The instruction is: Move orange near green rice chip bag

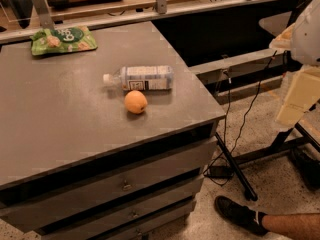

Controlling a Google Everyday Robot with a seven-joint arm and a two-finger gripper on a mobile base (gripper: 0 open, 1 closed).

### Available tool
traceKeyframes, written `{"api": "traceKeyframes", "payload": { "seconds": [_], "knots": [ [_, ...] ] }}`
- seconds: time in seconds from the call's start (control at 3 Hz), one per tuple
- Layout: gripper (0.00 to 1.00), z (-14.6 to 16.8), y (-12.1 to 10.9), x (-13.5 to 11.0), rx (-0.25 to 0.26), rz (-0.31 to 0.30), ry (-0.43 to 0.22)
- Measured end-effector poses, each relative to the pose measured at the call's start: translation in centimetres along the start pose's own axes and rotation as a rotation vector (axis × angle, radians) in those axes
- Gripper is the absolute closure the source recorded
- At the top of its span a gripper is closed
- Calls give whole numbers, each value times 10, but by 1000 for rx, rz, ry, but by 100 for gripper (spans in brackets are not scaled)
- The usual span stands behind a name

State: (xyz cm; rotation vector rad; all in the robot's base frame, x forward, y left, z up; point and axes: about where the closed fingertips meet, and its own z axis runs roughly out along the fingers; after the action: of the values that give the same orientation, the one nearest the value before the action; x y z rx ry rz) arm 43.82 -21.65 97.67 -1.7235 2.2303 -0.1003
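The orange (135,102) is a small round pale-orange fruit near the middle of the grey table top, just in front of a clear plastic bottle. The green rice chip bag (63,39) lies flat at the table's far left corner, well apart from the orange. My gripper (299,96) shows as pale cream and white parts at the right edge of the view. It is off the table, over the floor, far right of the orange, and holds nothing that I can see.
A clear plastic bottle (142,78) with a white label lies on its side behind the orange. The table (60,124) has drawers at the front. A person's leg and black shoe (239,215) are on the floor at the lower right, with cables and a metal stand nearby.
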Motion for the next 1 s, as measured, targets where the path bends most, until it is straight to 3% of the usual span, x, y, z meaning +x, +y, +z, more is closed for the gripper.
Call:
{"api": "traceKeyframes", "payload": {
  "seconds": [0.33,0.67,1.0],
  "knots": [
    [0,0,0,0,0,0,0],
    [0,-2,-3,-2,7,40,-40],
    [0,11,-3,-3,8,116,-160]
  ]
}}
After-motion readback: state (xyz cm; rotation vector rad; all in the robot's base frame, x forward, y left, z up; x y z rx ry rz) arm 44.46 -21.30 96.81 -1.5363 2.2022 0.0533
